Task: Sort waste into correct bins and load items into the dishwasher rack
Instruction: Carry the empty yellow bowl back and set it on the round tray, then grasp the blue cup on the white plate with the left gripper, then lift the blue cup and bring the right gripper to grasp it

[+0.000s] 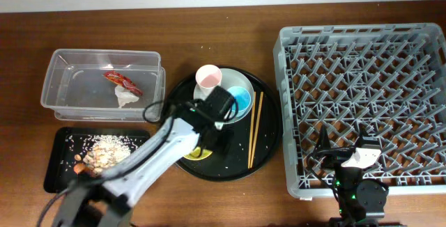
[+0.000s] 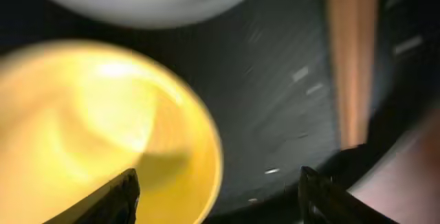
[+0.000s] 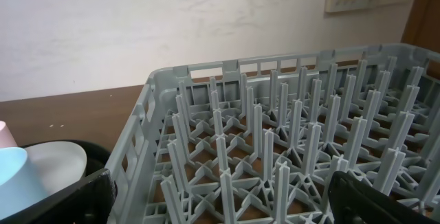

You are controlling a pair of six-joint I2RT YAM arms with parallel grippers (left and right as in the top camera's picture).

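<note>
Yellow round bowl (image 2: 89, 128) is below the parted fingers of the left gripper (image 2: 216, 198), which is moving over it. Right gripper (image 3: 220, 200) hangs spread over the grey pegged rack (image 1: 348, 32).

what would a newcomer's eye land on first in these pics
The big grey dishwasher rack on the right, with nothing loaded that shows. Next, the left gripper, open, low over the yellow bowl on the round black tray at centre. At left, a red wrapper lies in the clear tub.
</note>
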